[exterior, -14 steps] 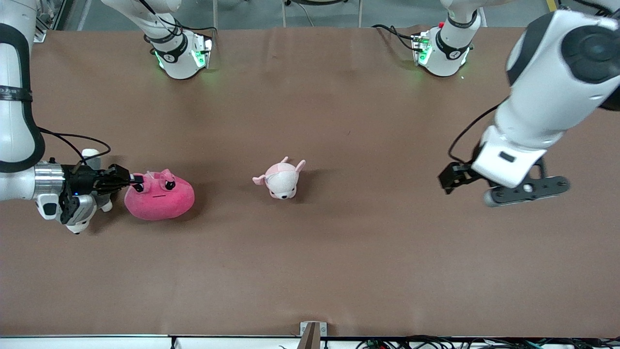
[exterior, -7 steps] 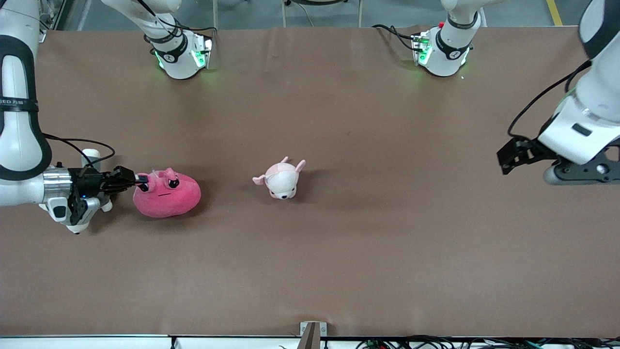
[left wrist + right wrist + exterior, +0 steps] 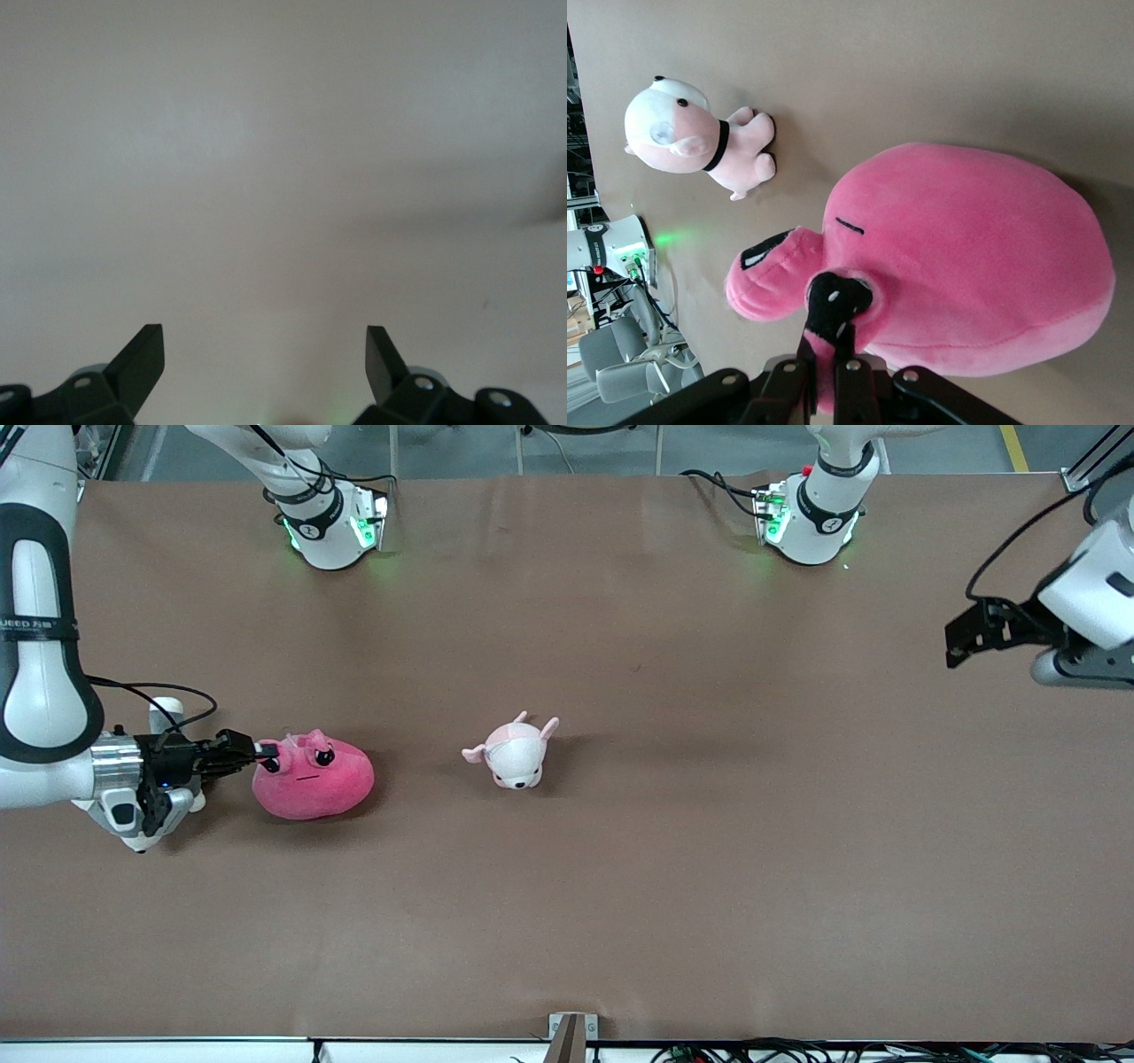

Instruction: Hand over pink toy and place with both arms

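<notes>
The pink toy [image 3: 314, 784] lies on the brown table near the right arm's end. It fills the right wrist view [image 3: 966, 257]. My right gripper [image 3: 263, 751] is low at the toy's end toward the right arm, shut on one of its small ears beside a dark eye. The pinched ear shows between the jaws in the right wrist view [image 3: 833, 354]. My left gripper [image 3: 952, 642] is up in the air over the left arm's end of the table. It is open and empty, with only bare table in the left wrist view [image 3: 264, 332].
A small pale pink-and-white animal plush [image 3: 514, 753] stands mid-table, also in the right wrist view [image 3: 700, 142]. A grey-and-white dog plush [image 3: 135, 840] lies mostly hidden under my right wrist. Both arm bases [image 3: 332, 522] stand along the table's edge farthest from the camera.
My right gripper has dragged the pink toy a little toward the middle of the table. My left arm has swung out toward its own end of the table.
</notes>
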`<state>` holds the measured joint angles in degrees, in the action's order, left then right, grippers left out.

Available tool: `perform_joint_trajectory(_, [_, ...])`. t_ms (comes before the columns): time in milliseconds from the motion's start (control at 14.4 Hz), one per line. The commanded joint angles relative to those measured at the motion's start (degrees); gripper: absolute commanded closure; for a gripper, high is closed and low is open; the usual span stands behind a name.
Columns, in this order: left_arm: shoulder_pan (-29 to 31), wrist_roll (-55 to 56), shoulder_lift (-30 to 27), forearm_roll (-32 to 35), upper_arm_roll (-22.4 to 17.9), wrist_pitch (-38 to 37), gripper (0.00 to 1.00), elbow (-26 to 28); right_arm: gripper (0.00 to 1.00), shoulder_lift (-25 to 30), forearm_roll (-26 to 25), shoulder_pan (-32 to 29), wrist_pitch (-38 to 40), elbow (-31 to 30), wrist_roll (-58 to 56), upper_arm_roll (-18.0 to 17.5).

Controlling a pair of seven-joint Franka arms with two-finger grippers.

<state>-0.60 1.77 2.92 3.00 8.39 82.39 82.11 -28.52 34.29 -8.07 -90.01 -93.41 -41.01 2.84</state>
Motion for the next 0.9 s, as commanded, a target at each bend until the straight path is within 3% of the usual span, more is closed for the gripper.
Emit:
perform_joint_trajectory(0, [-1.1,0.2,-6.7,-1.2,-1.4,1.1,0.0,8.3,0.98,-1.5,0.9,-1.4,1.1,1.1,-0.3,-0.8])
perform_joint_trajectory(70, [-1.2,0.5,-7.2,-1.2,-1.4,1.1,0.0,8.9,0.95,-1.6,0.9,-1.4,1.0,1.1,-0.3,-0.8])
perform_joint_trajectory(139, [-1.0,0.7,-7.2,-1.2,-1.4,1.0,0.0,8.8,0.65,-1.6,1.6,-1.3,1.0,1.1,0.0,-0.7])
perform_joint_trajectory(209, [-0.7,0.8,-7.1,-1.2,-1.3,1.1,0.0,8.8,0.01,-1.6,2.6,-1.4,0.5,0.9,1.2,-0.7])
perform_joint_trajectory(487, [-0.6,0.9,-7.1,-1.2,-1.0,1.1,0.0,8.8,0.0,-1.0,1.8,-1.1,1.1,6.3,6.1,-0.6])
perform_joint_trajectory(834, [0.2,0.9,-6.9,-1.3,-1.4,1.0,0.0,8.8,0.0,0.2,-6.2,-0.6,5.6,15.1,13.8,-0.7])
